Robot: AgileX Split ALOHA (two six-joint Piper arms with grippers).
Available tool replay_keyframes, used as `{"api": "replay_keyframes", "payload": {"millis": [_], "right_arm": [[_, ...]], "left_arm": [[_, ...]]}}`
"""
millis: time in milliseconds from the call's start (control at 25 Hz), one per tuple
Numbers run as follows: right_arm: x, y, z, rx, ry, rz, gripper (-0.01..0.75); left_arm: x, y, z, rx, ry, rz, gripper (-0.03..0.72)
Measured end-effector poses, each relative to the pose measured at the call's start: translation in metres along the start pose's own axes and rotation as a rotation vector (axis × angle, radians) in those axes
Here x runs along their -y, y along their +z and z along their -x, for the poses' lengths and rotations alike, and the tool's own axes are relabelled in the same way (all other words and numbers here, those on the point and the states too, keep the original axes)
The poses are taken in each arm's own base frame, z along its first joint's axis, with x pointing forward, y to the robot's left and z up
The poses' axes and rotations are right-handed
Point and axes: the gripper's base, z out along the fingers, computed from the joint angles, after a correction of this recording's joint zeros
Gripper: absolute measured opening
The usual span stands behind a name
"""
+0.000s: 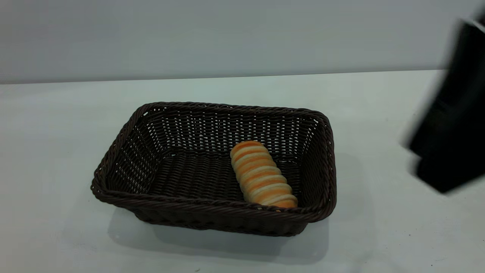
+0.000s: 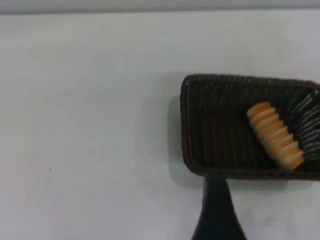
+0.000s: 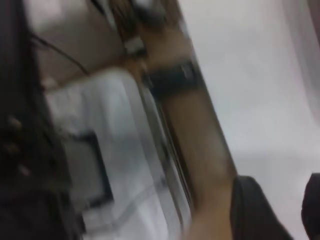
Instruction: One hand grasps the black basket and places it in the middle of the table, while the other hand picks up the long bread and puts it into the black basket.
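A large rectangular basket of dark brown-black woven wicker [image 1: 212, 178], with a braided rim and open-weave sloping sides, sits flat on the plain white matte worktop [image 1: 57, 151] near the middle of the exterior view, one corner turned slightly toward the camera. Inside it lies the long bread, an oblong golden-orange roll crossed by pale cream ridges [image 1: 262, 174]. The roll rests on the basket floor in the right half, set on a diagonal, with its nearer end close against the front wall and its farther end toward the middle of the floor; it lies low, below the rim. The left wrist view shows the same basket [image 2: 215, 125] from above with the bread [image 2: 275, 135] lying aslant in it, and one dark finger of the left gripper [image 2: 217, 212] rising from that picture's edge, its tip just at the outer side of the basket's rim; whether it touches the rim cannot be told, and with only one finger showing the spread of the left jaws cannot be told either. The right gripper [image 1: 451, 113] appears in the exterior view as a blurred black mass at the right edge, raised above the worktop and well apart from the basket. In the right wrist view two dark fingers [image 3: 255, 210] stand apart with bare space between them, holding nothing.
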Motion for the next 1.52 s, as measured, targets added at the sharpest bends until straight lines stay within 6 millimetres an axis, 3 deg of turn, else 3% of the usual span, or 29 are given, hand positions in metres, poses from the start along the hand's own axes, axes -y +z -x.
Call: {"api": "replay_keyframes", "payload": {"millis": [160,280,600,840,960,1280,1520], "right_arm": [[0.006,-0.018,-0.015,-0.09,0.089,-0.206,0.237],[0.001,-0.04,-0.022,-0.055,0.145,-0.332,0.237],[-0.046,-0.098,-0.05,0.18,0.187,-0.436,0.237],[-0.081,-0.126,-0.081,0.375,0.242,-0.477,0.237],[-0.089,-0.123,-0.099,0.411,0.247,-0.493,0.237],[-0.092,-0.084,-0.142,0.42,0.28,-0.494,0.237],[-0.098,-0.082,-0.158,0.465,0.272,-0.521,0.237]], "left_arm": [[-0.001,-0.018,-0.01,0.061,-0.001,-0.011,0.571],[-0.004,-0.029,-0.027,0.101,-0.001,-0.018,0.571],[-0.015,-0.028,-0.088,0.122,-0.002,-0.022,0.571],[-0.021,-0.019,-0.123,0.13,0.018,-0.022,0.571],[-0.024,-0.012,-0.136,0.121,0.034,-0.019,0.571],[-0.029,0.014,-0.163,0.061,0.073,-0.008,0.571],[-0.032,0.026,-0.177,0.037,0.079,-0.005,0.571]]}}
